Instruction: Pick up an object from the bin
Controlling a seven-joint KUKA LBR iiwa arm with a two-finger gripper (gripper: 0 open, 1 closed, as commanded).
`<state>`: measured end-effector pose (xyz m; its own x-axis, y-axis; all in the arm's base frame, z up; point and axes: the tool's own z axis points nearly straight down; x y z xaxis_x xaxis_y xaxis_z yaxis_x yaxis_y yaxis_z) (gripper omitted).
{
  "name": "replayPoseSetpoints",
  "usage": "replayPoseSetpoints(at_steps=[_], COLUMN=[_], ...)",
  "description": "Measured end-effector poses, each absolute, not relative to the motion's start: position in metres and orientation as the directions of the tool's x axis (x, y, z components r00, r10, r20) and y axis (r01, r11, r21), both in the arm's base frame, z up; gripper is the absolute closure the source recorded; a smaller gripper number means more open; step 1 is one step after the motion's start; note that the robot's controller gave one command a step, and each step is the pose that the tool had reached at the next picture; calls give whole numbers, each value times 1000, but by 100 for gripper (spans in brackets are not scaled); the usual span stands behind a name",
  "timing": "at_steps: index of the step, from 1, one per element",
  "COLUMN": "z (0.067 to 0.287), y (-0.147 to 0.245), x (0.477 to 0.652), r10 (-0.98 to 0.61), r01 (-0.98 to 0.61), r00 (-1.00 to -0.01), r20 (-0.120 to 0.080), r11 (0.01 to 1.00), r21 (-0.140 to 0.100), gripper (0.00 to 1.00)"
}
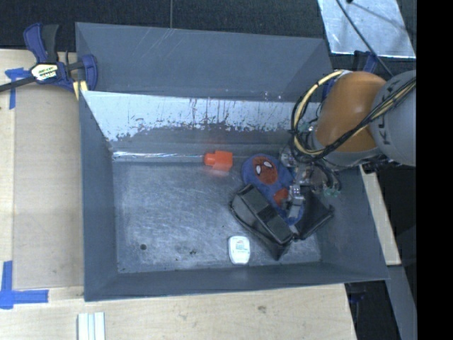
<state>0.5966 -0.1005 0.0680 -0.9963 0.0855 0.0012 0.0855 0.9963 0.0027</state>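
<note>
My gripper (295, 202) hangs low at the right side of the bin, right above the upper part of a flat black case (263, 218) that lies slanted on the floor. Whether it touches the case I cannot tell. Just to its upper left sits a blue and red toy with a spider-mask face (263, 170), close against the gripper's body. A small red bit (281, 195) shows beside the gripper, between the toy and the case.
An orange block (219, 161) lies at the back wall, left of the toy. A small white oval thing (239, 249) rests near the front wall, below the case. The arm with its orange cover and cables reaches in over the right rim.
</note>
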Motion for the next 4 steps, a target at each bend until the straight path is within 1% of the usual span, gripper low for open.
replayPoseSetpoints(at_steps=[4], z=[74], y=[-99], x=[602], r10=[75], r01=[75], r00=[-997], r20=[-13], r11=[997], r21=[3], gripper=[0])
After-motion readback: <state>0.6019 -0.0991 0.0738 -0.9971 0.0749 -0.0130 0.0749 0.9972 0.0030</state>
